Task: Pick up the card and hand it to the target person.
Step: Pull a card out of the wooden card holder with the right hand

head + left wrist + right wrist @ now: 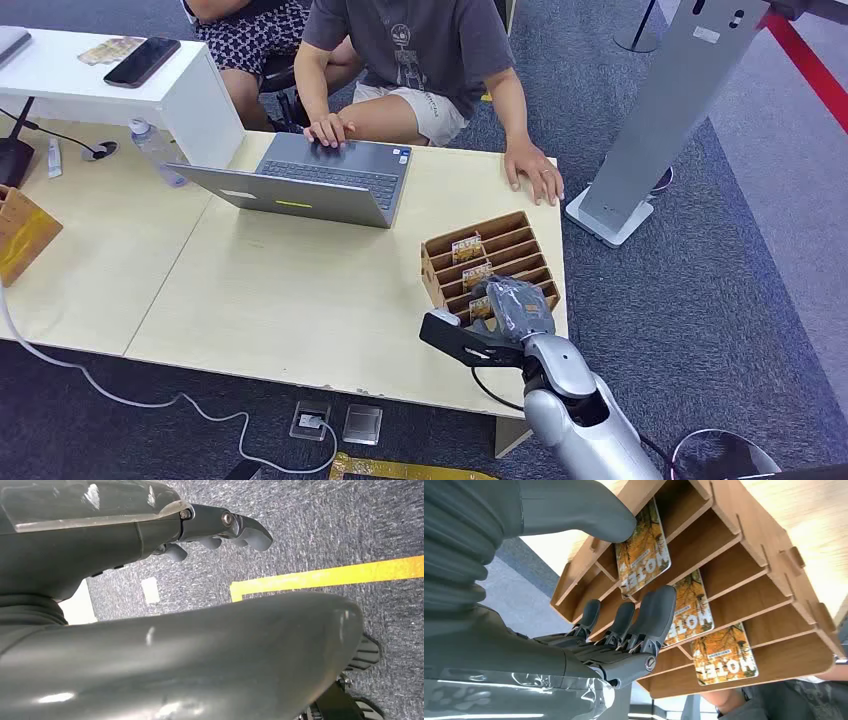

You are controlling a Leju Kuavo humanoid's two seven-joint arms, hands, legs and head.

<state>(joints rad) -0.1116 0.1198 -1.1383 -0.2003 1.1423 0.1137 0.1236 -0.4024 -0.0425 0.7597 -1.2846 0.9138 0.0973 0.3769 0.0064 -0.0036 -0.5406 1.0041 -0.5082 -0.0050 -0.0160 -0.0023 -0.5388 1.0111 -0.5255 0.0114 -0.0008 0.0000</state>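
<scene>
Reaching into card rack [490,268], right hand [624,630] half open, empty, thumb and fingers bracketing nearest card [644,555] for pinch.

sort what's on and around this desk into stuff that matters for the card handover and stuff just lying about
For the job:
- orange HOTEL cards
- slotted wooden card rack
- robot's right hand, at the rack, thumb on the nearest card
- seated person in grey T-shirt

Lying about:
- open grey laptop
- clear plastic bottle
- black phone
- brown wooden box

The light wooden table [300,300] bears a laptop [310,180], card rack [500,250] and bottle [155,150].
</scene>
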